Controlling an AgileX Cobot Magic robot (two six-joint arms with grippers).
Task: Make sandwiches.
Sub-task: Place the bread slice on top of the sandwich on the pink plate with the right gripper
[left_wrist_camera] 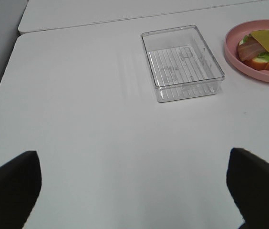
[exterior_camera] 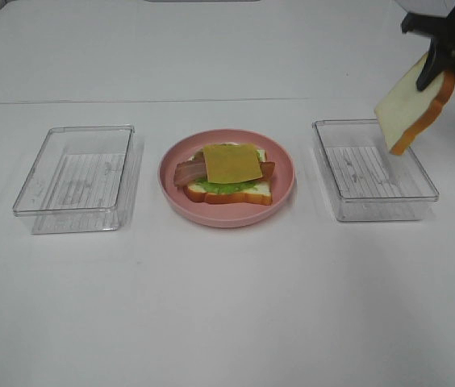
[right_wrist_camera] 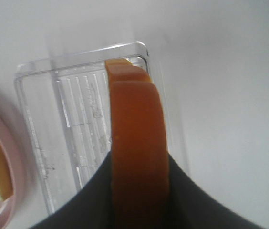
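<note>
White table (exterior_camera: 227, 322), two clear trays (exterior_camera: 74, 173), pink plate (exterior_camera: 280, 197)

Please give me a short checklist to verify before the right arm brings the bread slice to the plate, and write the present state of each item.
1. Right claw grips the top bread slice: ok, the slice hangs tilted above the right tray.
2. Slice is clear of the tray: ok.
3. Cheese square lies on top of the stack on the pink plate: ok.
4. Stack is aligned: not ok, the cheese sits rotated over the bottom bread, and bacon sticks out.
5. Left claw is open and away from the plate: ok.
6. Firmness of the grip: cannot tell.
</note>
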